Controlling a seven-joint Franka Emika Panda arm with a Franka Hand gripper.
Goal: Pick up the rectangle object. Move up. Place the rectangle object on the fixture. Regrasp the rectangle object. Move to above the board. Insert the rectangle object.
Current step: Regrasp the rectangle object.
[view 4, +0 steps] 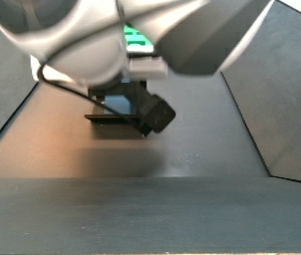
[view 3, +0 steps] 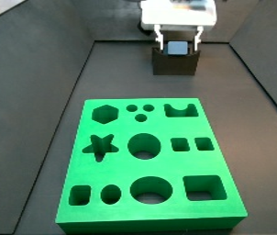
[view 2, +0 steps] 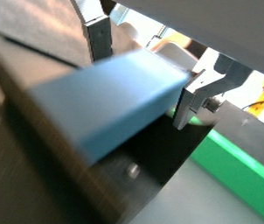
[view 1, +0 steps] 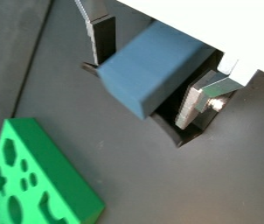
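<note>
Gripper (view 1: pixel 156 77) at the floor's far edge is open around rectangle object (view 1: pixel 152 68) over fixture (view 3: pixel 174 62), likely for regrasp.

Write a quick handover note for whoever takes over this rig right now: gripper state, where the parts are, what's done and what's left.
Gripper: at the fixture at the far end of the floor, fingers either side of the rectangle object; it is not clamped.
Rectangle object: sits tilted at the fixture, between the fingers.
Board: flat on the floor, apart from the fixture, cutouts empty.
Done: block brought to the fixture.
Left: secure the regrasp, move above the board, insert.
</note>
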